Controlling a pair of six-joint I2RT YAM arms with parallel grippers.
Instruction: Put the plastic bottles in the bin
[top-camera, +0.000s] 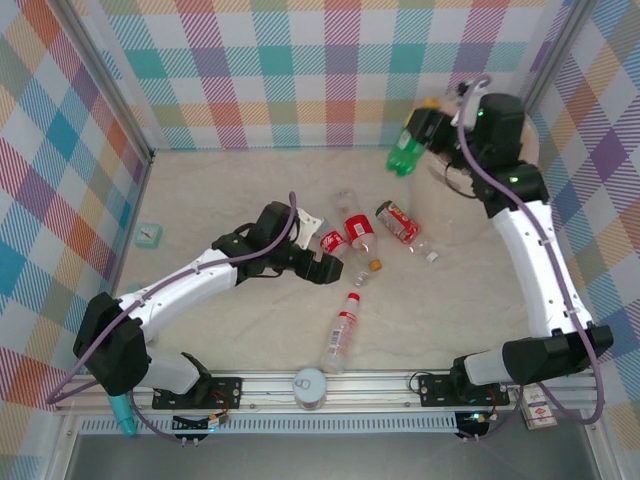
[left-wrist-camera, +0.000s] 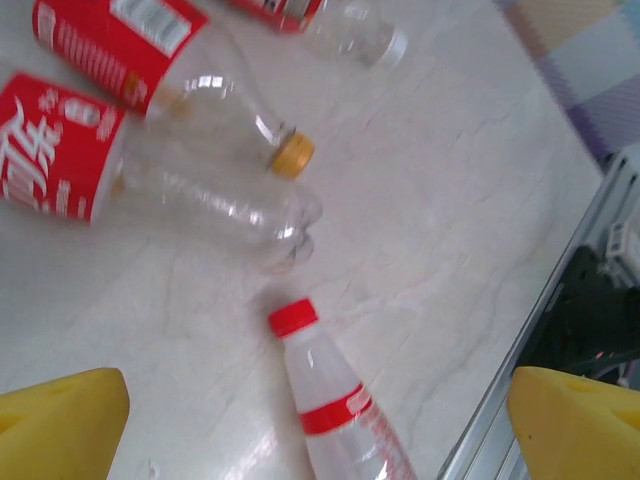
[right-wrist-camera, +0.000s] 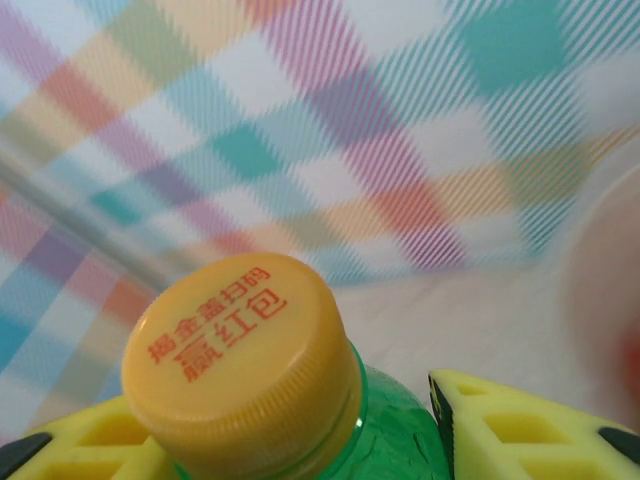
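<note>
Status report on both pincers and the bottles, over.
Left pincer open, over loose bottles. Right pincer shut on green bottle, raised at far right. No obstruction seen.

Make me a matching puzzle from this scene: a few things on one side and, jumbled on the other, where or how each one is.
Things
1. green bottle
2. red-capped bottle
3. orange-capped bottle
4. left gripper

States
A. open, holding nothing
B. lying alone, nearest the front rail
C. gripped at the neck by the right gripper
D. lying among the cluster of bottles mid-table

Pairs: 1-C, 2-B, 3-D, 4-A
</note>
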